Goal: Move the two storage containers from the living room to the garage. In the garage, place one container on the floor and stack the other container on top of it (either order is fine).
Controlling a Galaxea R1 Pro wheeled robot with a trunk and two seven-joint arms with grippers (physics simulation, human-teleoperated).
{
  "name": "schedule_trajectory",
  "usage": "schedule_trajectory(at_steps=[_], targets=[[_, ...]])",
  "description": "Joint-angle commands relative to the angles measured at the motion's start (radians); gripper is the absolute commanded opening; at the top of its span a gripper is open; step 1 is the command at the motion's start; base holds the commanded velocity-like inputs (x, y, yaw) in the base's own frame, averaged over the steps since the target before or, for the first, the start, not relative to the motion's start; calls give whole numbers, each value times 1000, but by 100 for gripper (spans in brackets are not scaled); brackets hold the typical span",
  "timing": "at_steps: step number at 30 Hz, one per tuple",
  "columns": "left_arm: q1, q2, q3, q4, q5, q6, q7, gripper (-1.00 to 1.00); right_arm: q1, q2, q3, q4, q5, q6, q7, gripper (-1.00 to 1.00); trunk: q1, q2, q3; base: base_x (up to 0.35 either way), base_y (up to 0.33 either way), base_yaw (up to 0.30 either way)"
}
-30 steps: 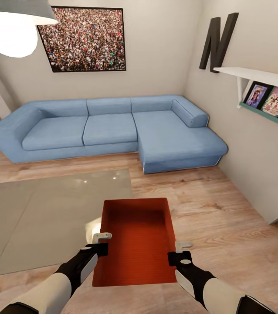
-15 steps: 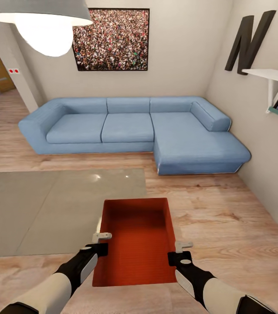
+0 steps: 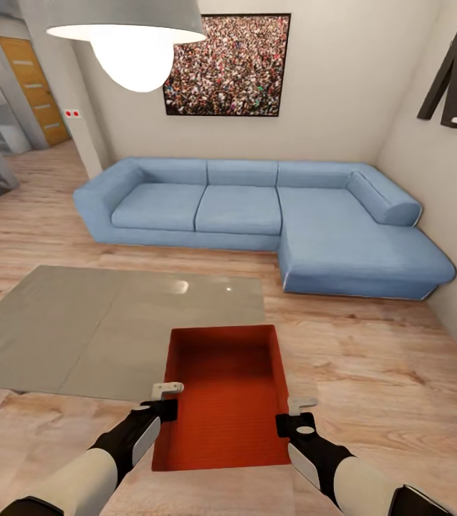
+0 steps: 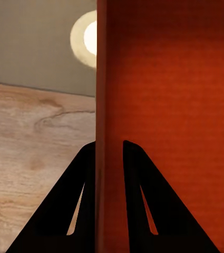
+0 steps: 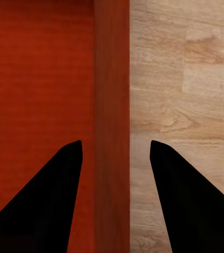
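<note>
One orange-red storage container [image 3: 225, 387] hangs in front of me above the light wood floor [image 3: 372, 373] of the living room, open side up and empty. My left gripper [image 3: 170, 398] is shut on its left wall; in the left wrist view the two fingers of that gripper [image 4: 109, 145] pinch the thin wall of the container [image 4: 169, 105]. My right gripper [image 3: 296, 412] sits at the right wall. In the right wrist view the right gripper [image 5: 116, 142] straddles the container's wall [image 5: 112, 79] with a gap on each side, so it is open.
A blue corner sofa [image 3: 271, 215] stands ahead against the back wall. A low grey glass-topped table [image 3: 114, 322] lies ahead to the left. A hanging lamp [image 3: 132, 43] is overhead. A wooden door [image 3: 35, 89] and a passage open at the far left.
The whole view has swung left: sofa and shelf slid right, the door and passage came into sight. Container and both grippers keep the same place in the picture.
</note>
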Motion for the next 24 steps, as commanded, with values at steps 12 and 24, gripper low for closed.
schedule_trajectory(at_steps=[12,24], targets=[[-1,5,-5,-5,-17,5,12,-100,0,-1,8,7,-26,-4,-4,-100,0,-2,-2,0,0,270],[-1,6,-5,-5,-16,5,10,-100,0,-3,8,7,-26,-4,-4,-100,0,-2,-2,0,0,270]])
